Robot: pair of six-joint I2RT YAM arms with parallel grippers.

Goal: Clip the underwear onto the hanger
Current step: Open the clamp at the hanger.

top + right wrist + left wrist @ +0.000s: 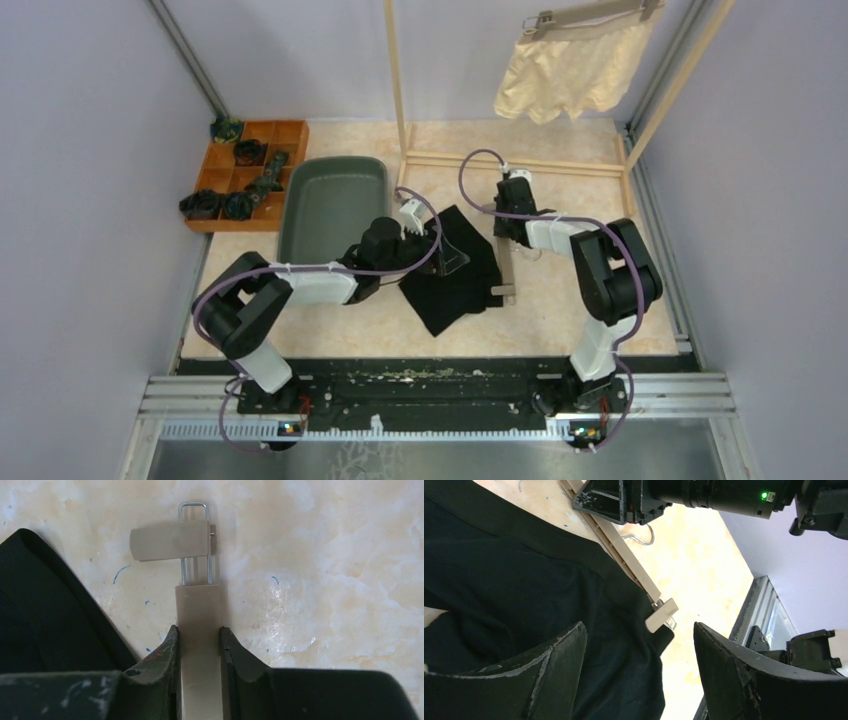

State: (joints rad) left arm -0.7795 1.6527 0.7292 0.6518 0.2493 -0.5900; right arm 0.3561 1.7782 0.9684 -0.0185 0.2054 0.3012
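The black underwear lies mid-counter beside a beige hanger. The hanger's 6 o'clock clip seems to bite the waistband and its 12 o'clock clip is bare, so this pair looks half done. At 1 o'clock the cream underwear hangs clipped. The left hand gapes wide over black cloth, holding nothing. The right hand pinches the hanger bar.
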